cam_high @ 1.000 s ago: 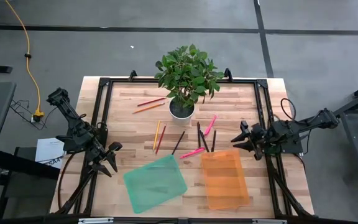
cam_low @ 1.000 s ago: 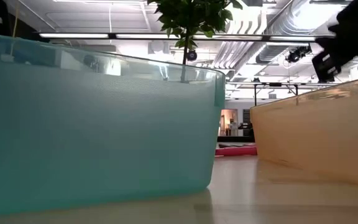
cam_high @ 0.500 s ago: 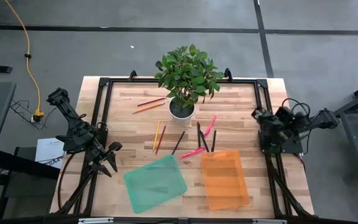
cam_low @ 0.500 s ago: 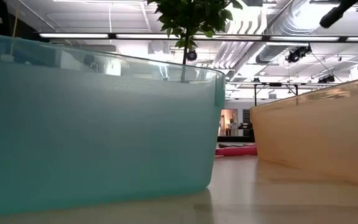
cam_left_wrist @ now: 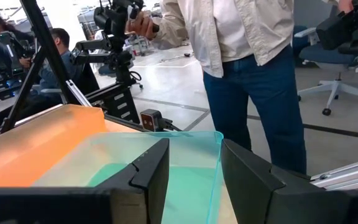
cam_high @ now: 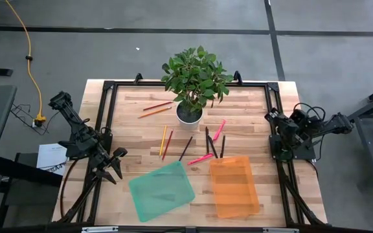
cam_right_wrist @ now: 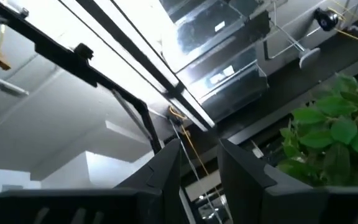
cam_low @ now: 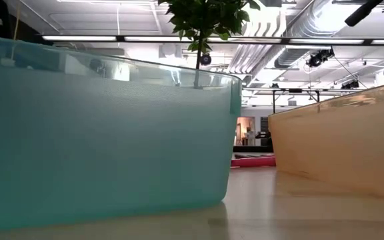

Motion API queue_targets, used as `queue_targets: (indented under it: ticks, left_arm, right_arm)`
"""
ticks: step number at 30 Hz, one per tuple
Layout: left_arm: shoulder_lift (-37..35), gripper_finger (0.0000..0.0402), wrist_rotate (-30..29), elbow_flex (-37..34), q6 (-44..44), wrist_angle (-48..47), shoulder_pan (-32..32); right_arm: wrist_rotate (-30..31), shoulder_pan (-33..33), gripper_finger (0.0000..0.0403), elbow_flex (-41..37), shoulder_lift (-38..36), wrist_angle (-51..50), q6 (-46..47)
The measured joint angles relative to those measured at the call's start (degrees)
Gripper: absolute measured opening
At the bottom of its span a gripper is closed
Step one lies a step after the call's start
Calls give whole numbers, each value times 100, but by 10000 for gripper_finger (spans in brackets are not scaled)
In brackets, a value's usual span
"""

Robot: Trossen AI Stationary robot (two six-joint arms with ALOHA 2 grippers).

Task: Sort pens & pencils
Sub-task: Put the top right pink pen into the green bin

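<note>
Both pincers sit empty: left pincer [cam_high: 113, 167] at the desk's [cam_high: 251, 103] near-left edge, fingers apart; right pincer [cam_high: 272, 120] at the right edge, narrowly parted. Pens [cam_high: 219, 129] and pencils [cam_high: 163, 140] lie mid-desk, near the plant [cam_high: 195, 77].

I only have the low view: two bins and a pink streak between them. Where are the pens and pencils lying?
Observer: Between the potted plant and the bins; two pink pens and several pencils lie on the wooden table.
Operator: Anything in the bins yet?
Observer: From above, the teal bin and orange bin both look empty.
Operator: Where's my right gripper?
Observer: The right gripper sits at the table's right edge, tilted up toward the ceiling, holding nothing.
Operator: And the left?
Observer: The left gripper waits open beside the teal bin.
</note>
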Motion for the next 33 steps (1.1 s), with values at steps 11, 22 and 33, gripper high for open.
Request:
queue_targets:
  ticks: [11,22,33]
  left_arm:
    - [-1,134,-1,-1,1,0,0]
    - [0,134,-1,0,1,0,0]
    - [0,134,1,-2,1,0,0]
  right_arm:
    - [1684,-41,96,175,-1,386,442]
    - [1541,-59,96,3259,1371,-4192,-923]
    - [1987,-59,96,6361,4369,-7827,-168]
